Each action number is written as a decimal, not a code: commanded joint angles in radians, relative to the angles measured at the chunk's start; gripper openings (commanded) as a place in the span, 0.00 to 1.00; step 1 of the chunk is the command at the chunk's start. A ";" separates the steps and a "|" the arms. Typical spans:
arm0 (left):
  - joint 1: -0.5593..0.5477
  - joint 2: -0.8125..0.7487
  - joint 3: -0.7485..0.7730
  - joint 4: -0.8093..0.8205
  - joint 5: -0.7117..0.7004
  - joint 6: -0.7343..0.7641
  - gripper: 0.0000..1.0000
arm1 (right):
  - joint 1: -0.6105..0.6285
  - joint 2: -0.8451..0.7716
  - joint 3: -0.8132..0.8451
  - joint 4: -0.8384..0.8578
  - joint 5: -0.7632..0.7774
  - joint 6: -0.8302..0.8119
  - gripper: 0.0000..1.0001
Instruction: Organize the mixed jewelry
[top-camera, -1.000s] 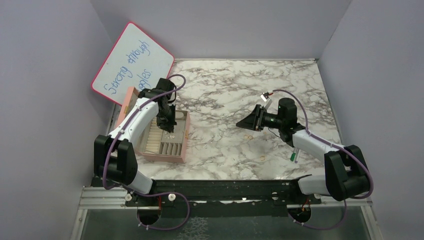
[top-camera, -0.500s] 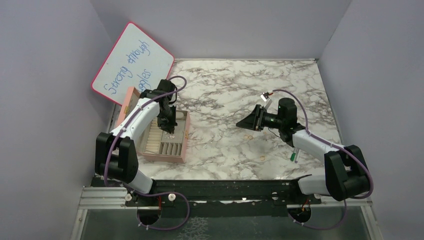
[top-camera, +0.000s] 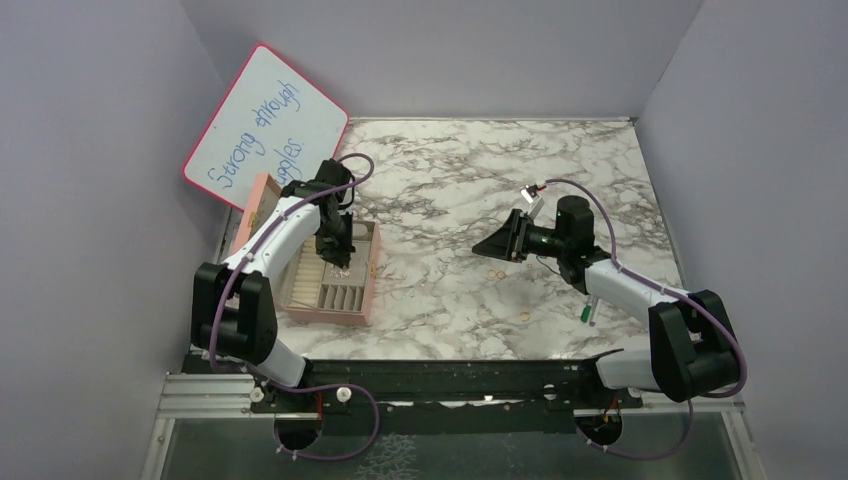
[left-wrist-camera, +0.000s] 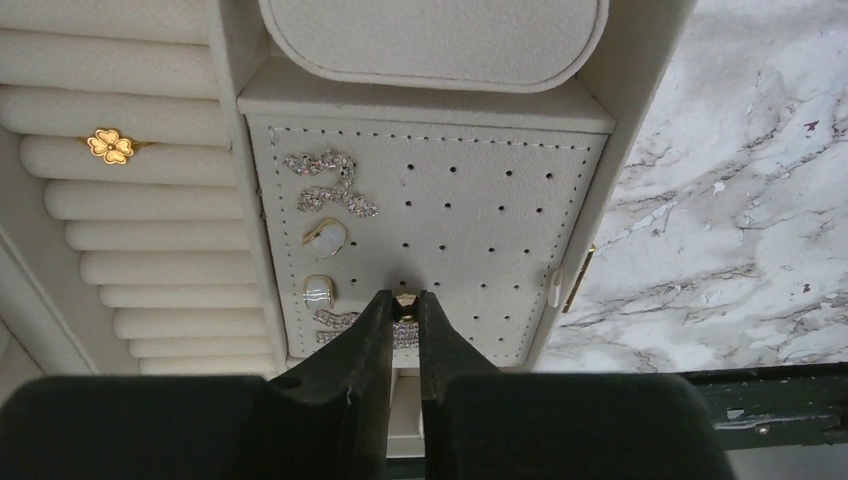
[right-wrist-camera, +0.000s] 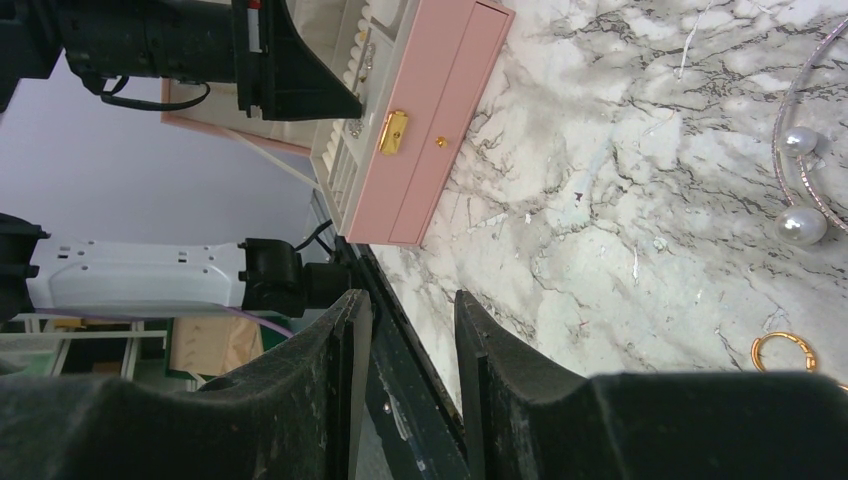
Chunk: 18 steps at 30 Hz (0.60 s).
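Pale lavender walls (top-camera: 90, 220) close in the cell on three sides. At the upper left of the top view, a pink-edged whiteboard (top-camera: 265, 125) with blue handwriting leans against the left wall. Just below it, at the left edge of the grey-veined marble tabletop (top-camera: 450, 180), the pink box (top-camera: 362, 290) sits with its lid open.

The left gripper (top-camera: 333, 252) points down into the box. In the left wrist view its fingers (left-wrist-camera: 365, 340) are almost together, pinching a tiny gold stud (left-wrist-camera: 405, 298) at their tips — right at the perforated cream panel (left-wrist-camera: 480, 220) in the middle of the frame. Crystal pieces (left-wrist-camera: 330, 182) and two white pieces (left-wrist-camera: 323, 240) sit on that panel, left of the stud. A gold flower ring (left-wrist-camera: 110, 146) rests in the ring rolls (left-wrist-camera: 150, 215) at the upper left.

Right of centre in the top view, the right gripper (top-camera: 495, 247) hangs turned on its side low over the marble. Its fingers (right-wrist-camera: 335, 400) stand apart with nothing between them. A gold ring (top-camera: 497, 271) lies on the stone just below it, and a second gold ring (top-camera: 522, 316) lies nearer the bottom of the frame. The right wrist view also shows a thin pearl hoop (right-wrist-camera: 800, 190) on the marble at its right edge. A green-and-white pen (top-camera: 588, 311) lies at the lower right, beside the right arm (top-camera: 625, 285).
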 joint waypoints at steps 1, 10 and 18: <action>0.005 0.008 0.000 0.017 0.030 -0.006 0.16 | 0.003 -0.017 0.020 0.019 -0.007 -0.022 0.41; 0.005 0.001 0.002 0.016 0.047 -0.010 0.27 | 0.003 -0.022 0.009 0.043 -0.021 -0.014 0.41; 0.005 -0.010 -0.003 0.021 0.096 -0.016 0.29 | 0.003 -0.029 0.006 0.041 -0.016 -0.015 0.41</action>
